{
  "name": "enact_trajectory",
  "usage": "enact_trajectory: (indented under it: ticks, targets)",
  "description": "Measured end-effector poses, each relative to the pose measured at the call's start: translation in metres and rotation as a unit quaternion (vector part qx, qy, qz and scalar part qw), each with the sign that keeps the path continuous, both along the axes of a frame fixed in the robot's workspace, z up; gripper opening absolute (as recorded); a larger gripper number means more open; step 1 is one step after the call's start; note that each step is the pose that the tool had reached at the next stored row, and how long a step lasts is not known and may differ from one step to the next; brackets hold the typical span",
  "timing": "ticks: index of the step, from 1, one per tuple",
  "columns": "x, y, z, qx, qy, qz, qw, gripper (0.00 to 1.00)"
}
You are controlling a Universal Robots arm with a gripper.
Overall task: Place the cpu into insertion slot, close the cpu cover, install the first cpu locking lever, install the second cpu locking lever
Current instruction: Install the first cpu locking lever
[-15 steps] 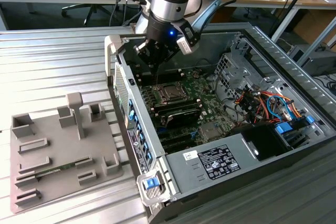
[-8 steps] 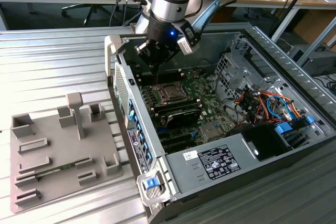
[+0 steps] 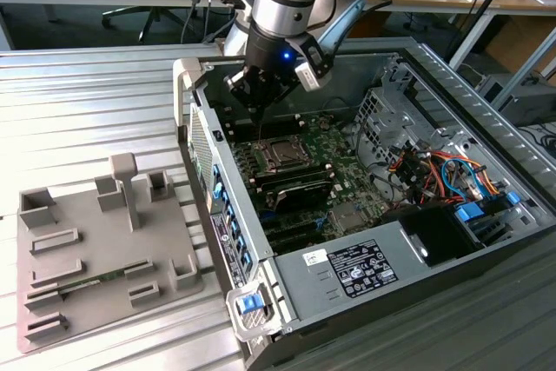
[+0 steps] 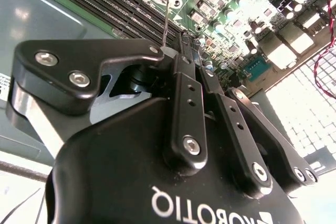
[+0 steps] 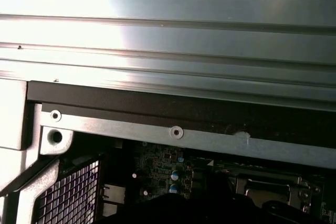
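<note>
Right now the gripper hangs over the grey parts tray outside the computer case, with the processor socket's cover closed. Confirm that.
Wrong place: in the exterior view the gripper hangs inside the open computer case, just above the processor socket. The grey parts tray lies apart. The socket's cover does look closed.

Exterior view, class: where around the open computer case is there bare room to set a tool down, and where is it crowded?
Bare: the ribbed metal table beyond the grey fixture tray, toward the exterior view's left of the computer case. Crowded: inside the case, where the gripper hangs over the insertion slot, and around the cables.
</note>
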State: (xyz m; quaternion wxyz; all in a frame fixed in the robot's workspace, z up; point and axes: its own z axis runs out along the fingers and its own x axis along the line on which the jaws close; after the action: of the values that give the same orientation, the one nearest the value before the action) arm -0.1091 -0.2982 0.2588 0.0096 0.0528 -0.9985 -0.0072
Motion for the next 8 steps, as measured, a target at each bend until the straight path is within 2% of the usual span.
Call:
enact_trajectory:
  ticks: [8]
  targets:
    - [0.0031,0.0000,-0.0009,0.0000,0.0004,0.000,1.00000,0.11]
